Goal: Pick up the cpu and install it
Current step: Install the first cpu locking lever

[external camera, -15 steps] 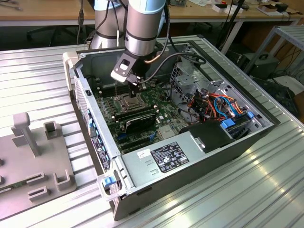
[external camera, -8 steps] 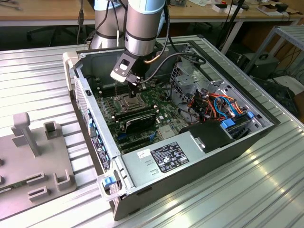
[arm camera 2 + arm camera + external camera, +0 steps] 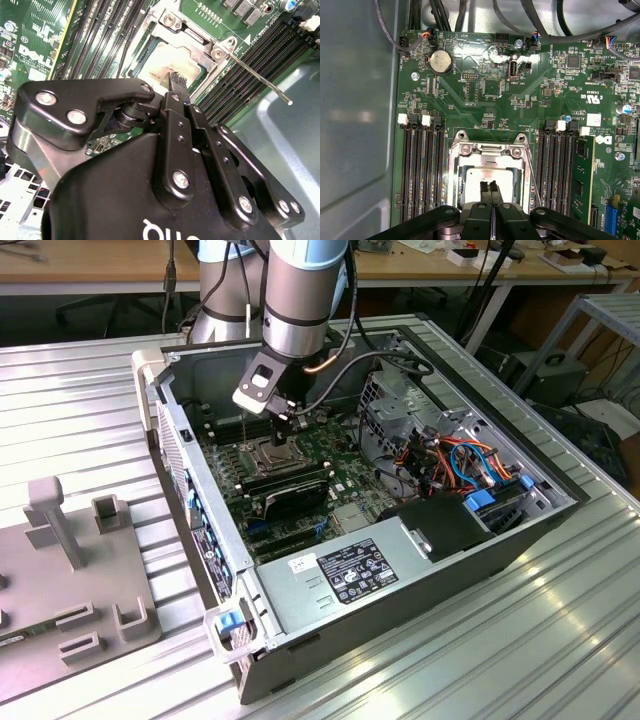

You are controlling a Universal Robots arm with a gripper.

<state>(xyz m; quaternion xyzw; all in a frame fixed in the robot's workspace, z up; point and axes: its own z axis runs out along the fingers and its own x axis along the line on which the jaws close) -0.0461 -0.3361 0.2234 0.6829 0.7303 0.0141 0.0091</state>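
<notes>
My gripper [image 3: 488, 186] hangs pinched almost shut, seemingly empty, just above the cpu [image 3: 471, 181] lying in the motherboard socket [image 3: 487, 149]. I judge it light, stiff, fragile underneath: grip opposite edges only.

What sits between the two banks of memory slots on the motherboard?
In the first wrist view, the metal-framed socket sits between them, with the cpu lying in it. The pincer is over the cpu.

One computer case [image 3: 470, 585], one motherboard [image 3: 500, 90], one cpu [image 3: 162, 67], one coin battery [image 3: 440, 61].
</notes>
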